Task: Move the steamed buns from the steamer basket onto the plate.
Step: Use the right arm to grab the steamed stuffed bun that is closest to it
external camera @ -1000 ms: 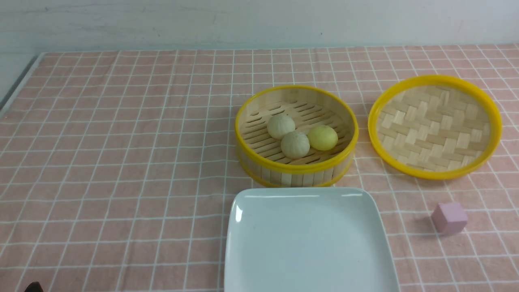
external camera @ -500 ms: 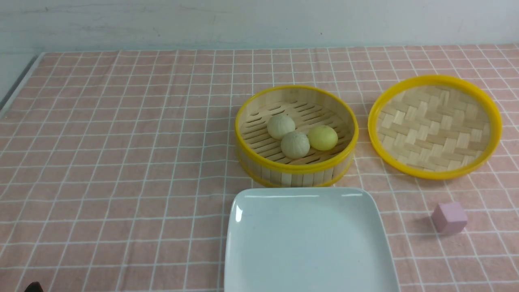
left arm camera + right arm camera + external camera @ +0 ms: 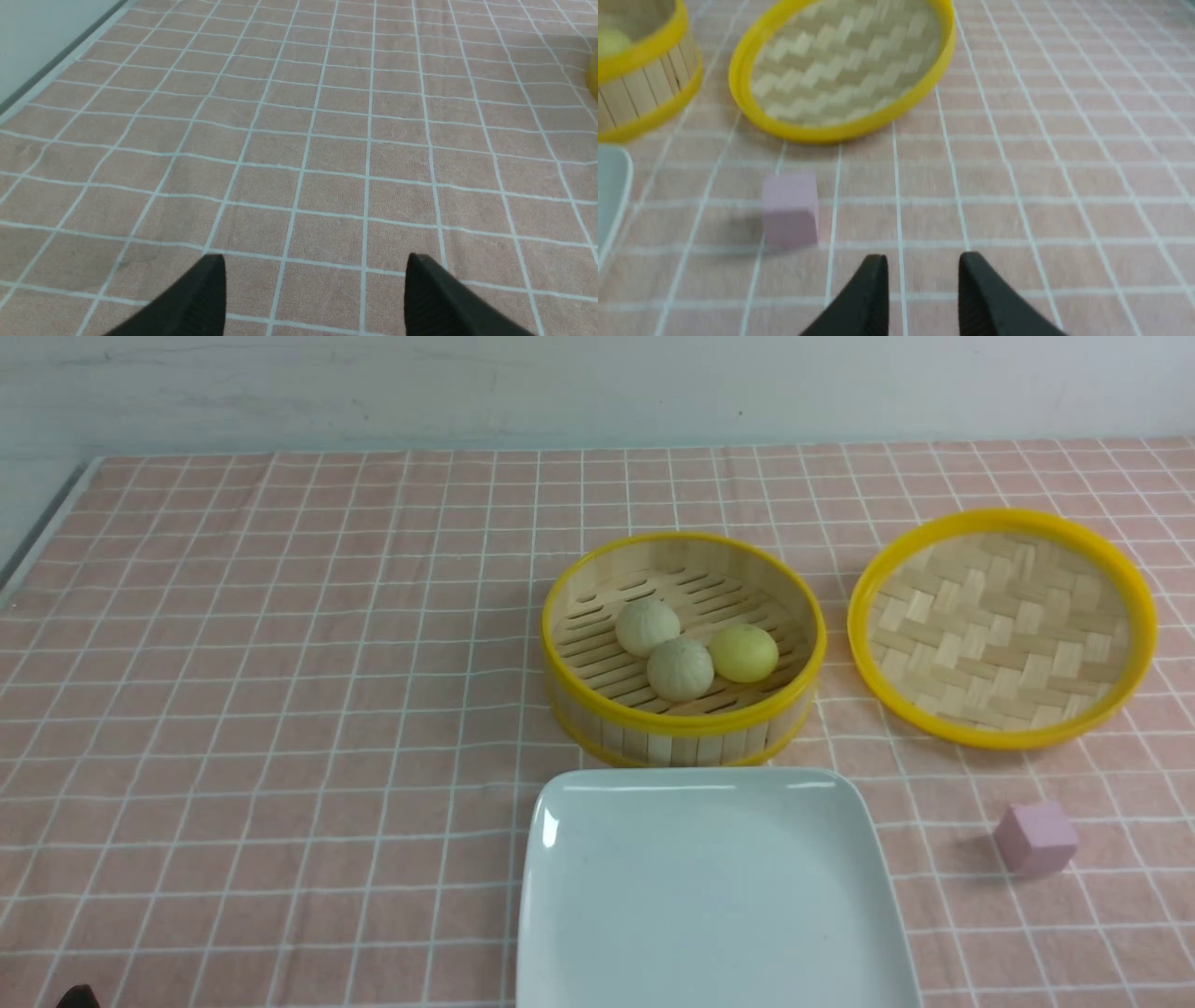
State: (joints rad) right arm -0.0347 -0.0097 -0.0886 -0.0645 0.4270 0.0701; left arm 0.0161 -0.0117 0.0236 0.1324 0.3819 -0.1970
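The steamer basket [image 3: 681, 739] stands mid-table and holds all three steamed buns: two pale beige ones [image 3: 647, 626] [image 3: 681, 669] and a yellow one [image 3: 743, 653]. The white plate [image 3: 709, 896] lies empty just in front of the basket. My left gripper [image 3: 315, 261] is open wide over bare cloth, far left of the basket. My right gripper [image 3: 923, 259] is open with a narrower gap and holds nothing. It hovers low over the cloth, near the pink cube [image 3: 790, 209]. The right wrist view also shows the basket [image 3: 644, 88] and a plate corner [image 3: 612, 186].
The shallow woven lid [image 3: 1002, 627] lies upturned to the right of the basket; it also shows in the right wrist view [image 3: 843, 70]. The pink cube [image 3: 1034, 838] sits right of the plate. The pink checked cloth covers the table; its left edge runs by a wall.
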